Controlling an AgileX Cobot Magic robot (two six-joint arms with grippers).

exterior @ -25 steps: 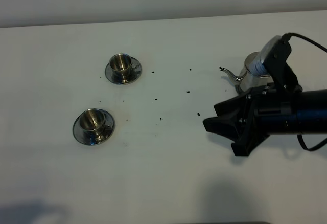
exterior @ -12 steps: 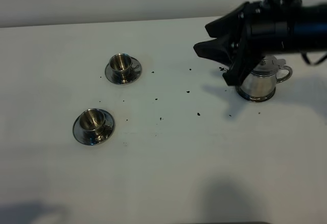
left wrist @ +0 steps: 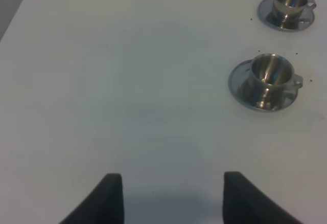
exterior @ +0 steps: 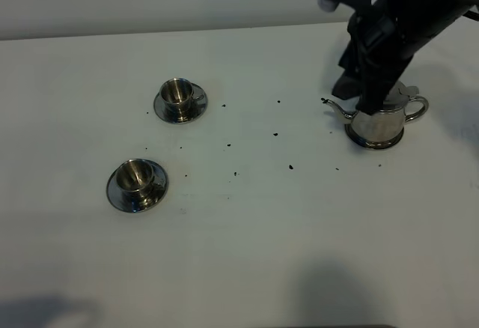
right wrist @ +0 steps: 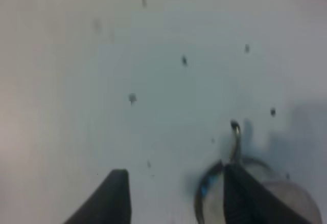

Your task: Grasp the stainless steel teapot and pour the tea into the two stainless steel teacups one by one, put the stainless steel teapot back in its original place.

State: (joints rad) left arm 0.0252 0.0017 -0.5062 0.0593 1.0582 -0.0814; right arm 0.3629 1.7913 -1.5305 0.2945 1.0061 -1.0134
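On the table (exterior: 247, 253), the far teacup (exterior: 178, 94) sits behind the near teacup (exterior: 135, 178); the teapot (exterior: 378, 124) stands well apart at right.

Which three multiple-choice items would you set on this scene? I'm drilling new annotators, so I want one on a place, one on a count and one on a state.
1. Where does the stainless steel teapot stand?
A. On the right arm's side of the table, under that arm
B. Between the two cups
C. At the table's near edge

2. How many stainless steel teacups are on the table?
A. One
B. Two
C. Three

3. How does the left gripper stand?
A. Fingers shut on a cup
B. Fingers shut on the pot's handle
C. Fingers open, nothing between them

Answers:
1. A, as the high view shows the pot directly beneath the dark arm.
2. B, as the high view and the left wrist view both show two.
3. C, as only bare table shows between the fingers in the left wrist view.
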